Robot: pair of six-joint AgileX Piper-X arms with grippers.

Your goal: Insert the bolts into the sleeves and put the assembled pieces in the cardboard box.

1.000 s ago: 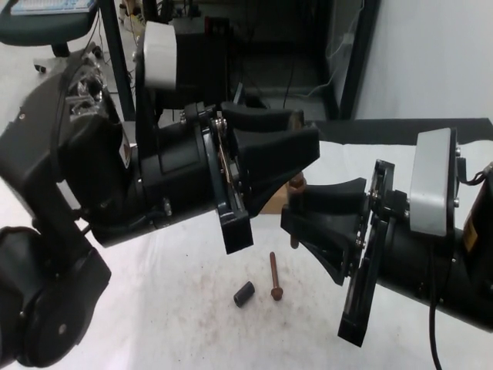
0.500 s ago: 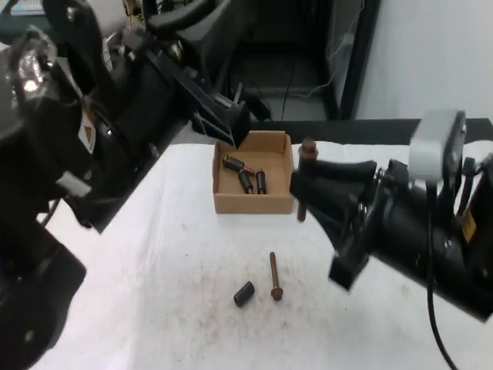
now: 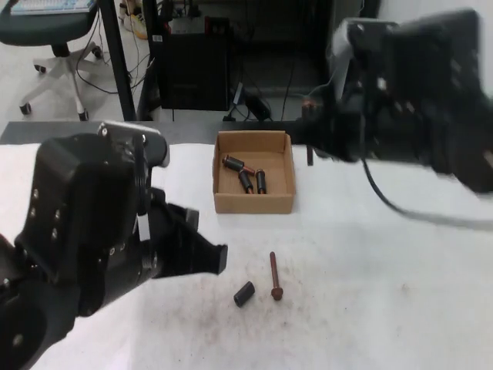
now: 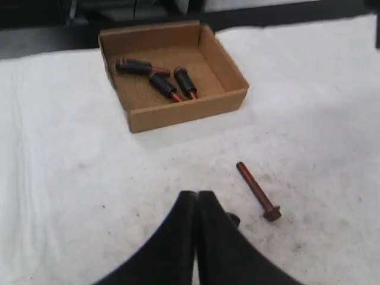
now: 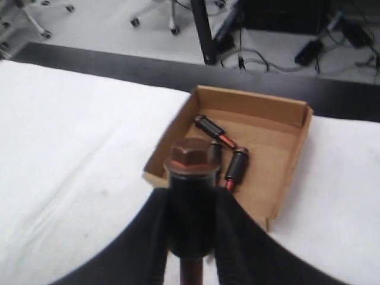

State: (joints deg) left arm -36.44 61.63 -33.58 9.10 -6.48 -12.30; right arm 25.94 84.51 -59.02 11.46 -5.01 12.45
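High view: my arms have parted, left pincer (image 3: pixel 218 259) dropping to the loose sleeve (image 3: pixel 244 294) and bolt (image 3: pixel 273 275), right pincer (image 3: pixel 308 140) rising beside the box (image 3: pixel 254 203). Left wrist: it is closed, empty, over the sleeve. Right wrist: my right pincer grips the assembled piece (image 5: pixel 190 172) by the box, delivery likely next.

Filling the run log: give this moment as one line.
right gripper: shut on assembled piece | left gripper: shut, empty | cardboard box: three finished pieces | loose: bolt, sleeve
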